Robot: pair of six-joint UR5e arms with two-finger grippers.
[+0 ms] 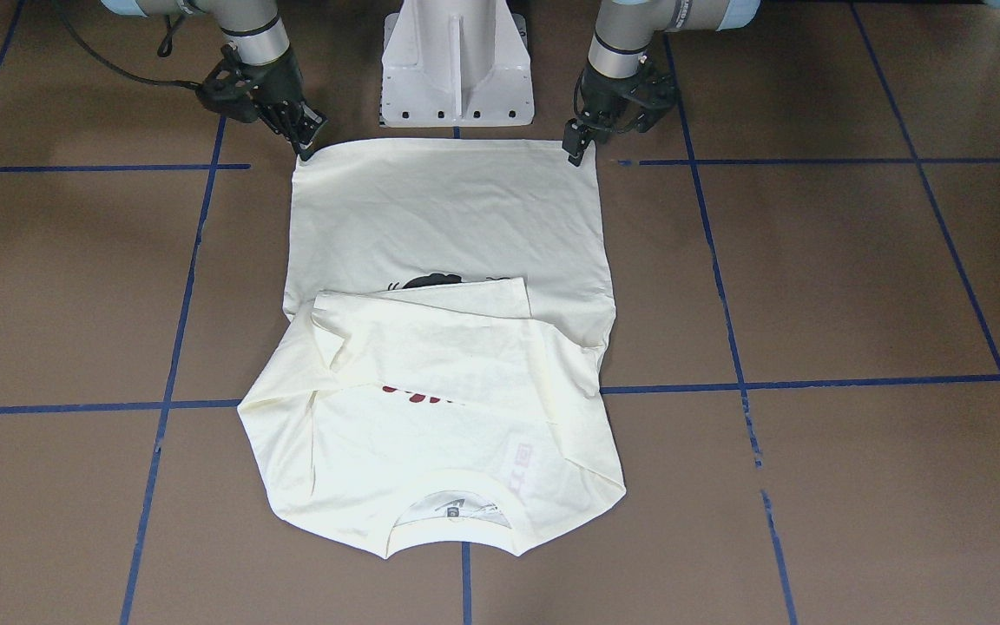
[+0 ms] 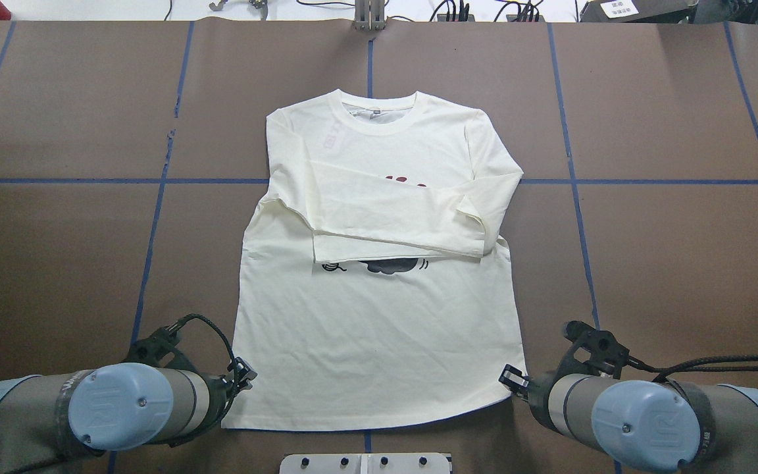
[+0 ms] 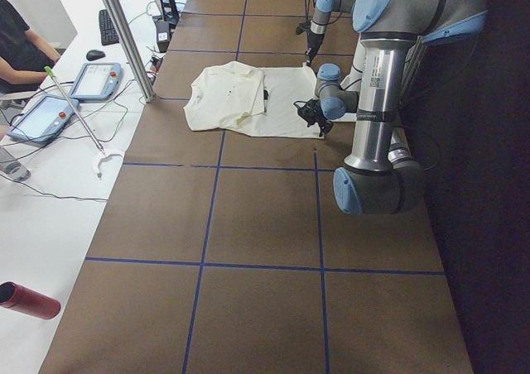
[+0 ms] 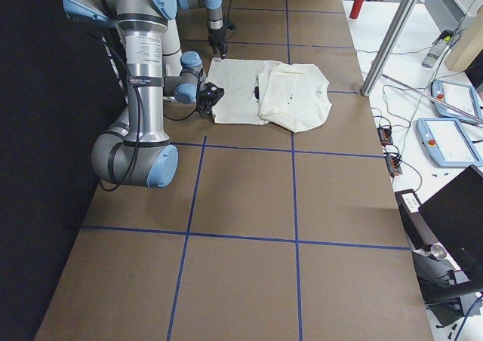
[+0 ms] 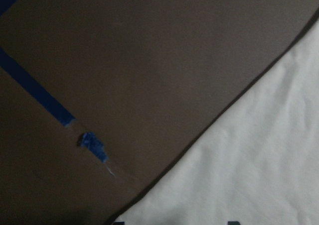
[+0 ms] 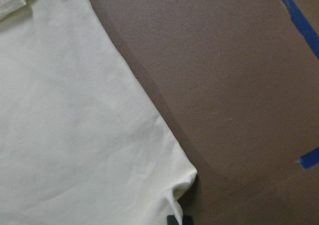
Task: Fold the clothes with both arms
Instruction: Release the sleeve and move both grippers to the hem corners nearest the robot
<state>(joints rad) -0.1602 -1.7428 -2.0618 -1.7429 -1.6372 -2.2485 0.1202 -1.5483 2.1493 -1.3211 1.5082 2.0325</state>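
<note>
Table (image 2: 649, 263): brown, with a blue tape grid; carries everything below.
T-shirt (image 2: 379, 342): cream, flat at the table's middle, print up, collar (image 2: 372, 108) away from the robot, hem (image 2: 366, 424) nearest it. Judged step: lifting the hem toward the collar.
Left arm (image 2: 122, 405), right arm (image 2: 649, 421): low, one at each hem corner. Risk: uneven travel would skew the fold line.
Sleeves (image 2: 405, 224): laid across the chest, loose. Risk: a fast lift may drag them askew.
Right gripper (image 2: 509, 380): narrow, pinching the puckered hem corner. Risk: so little cloth is held that it may slip out.
Left gripper (image 2: 244, 372): at the other corner; the wrist view shows two dark tips apart and flat cloth. Not clamped yet. Risk: rising unclamped leaves that side behind.
</note>
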